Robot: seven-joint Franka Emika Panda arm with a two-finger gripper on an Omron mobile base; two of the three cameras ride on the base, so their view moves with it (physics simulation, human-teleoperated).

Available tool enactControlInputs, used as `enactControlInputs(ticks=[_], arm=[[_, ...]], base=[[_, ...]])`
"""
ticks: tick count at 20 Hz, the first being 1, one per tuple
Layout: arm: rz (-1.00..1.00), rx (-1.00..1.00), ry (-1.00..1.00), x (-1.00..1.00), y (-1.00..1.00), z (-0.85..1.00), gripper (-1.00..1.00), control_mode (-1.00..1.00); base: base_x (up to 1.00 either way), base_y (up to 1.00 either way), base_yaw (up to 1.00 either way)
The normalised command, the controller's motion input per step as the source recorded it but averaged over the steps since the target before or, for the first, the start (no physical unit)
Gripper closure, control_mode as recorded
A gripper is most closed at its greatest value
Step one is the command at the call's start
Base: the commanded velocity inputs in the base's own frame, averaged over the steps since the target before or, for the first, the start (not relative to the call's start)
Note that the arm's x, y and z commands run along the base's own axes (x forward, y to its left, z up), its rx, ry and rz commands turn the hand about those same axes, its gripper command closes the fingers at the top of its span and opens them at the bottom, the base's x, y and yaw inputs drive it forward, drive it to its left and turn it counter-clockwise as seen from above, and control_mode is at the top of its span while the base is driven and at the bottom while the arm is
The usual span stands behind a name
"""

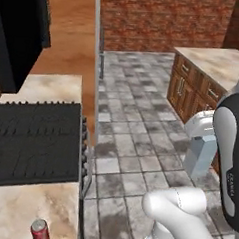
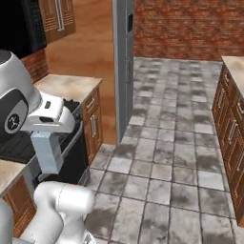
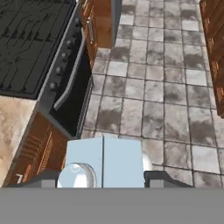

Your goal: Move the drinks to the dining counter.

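My jaws [image 3: 103,177] are clamped on the drink carton, whose flat light-blue body stands between the two dark tips at the bottom of the hand view, its rounded end showing low at the left. In the left base view the same carton [image 1: 200,154] hangs at the right of the frame, its long axis upright, over the tiled floor [image 1: 136,117]. The tabletop with stools that I take for the goal does not appear from where I am; the wooden-fronted counter [image 1: 215,64] at the upper right may be part of it, though I cannot tell. The red soda can [image 1: 40,232] stands on the marbled tabletop [image 1: 31,206] at the lower left, well apart from me, beside the black stove [image 1: 35,139].
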Motion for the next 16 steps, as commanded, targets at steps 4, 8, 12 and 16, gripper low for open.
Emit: enactControlInputs(ticks=[4,8,12,16], arm=[[0.0,0.0,0.0,0.0,0.0,0.0,1.0,1.0],[0.0,0.0,0.0,0.0,0.0,0.0,1.0,1.0],[0.0,0.0,0.0,0.0,0.0,0.0,1.0,1.0],[0.0,0.0,0.0,0.0,0.0,0.0,1.0,1.0]], base=[[0.0,0.13,-1.0],[0.04,0.01,-0.95],[0.56,-0.32,-0.68],[0.72,-0.34,-0.63]])
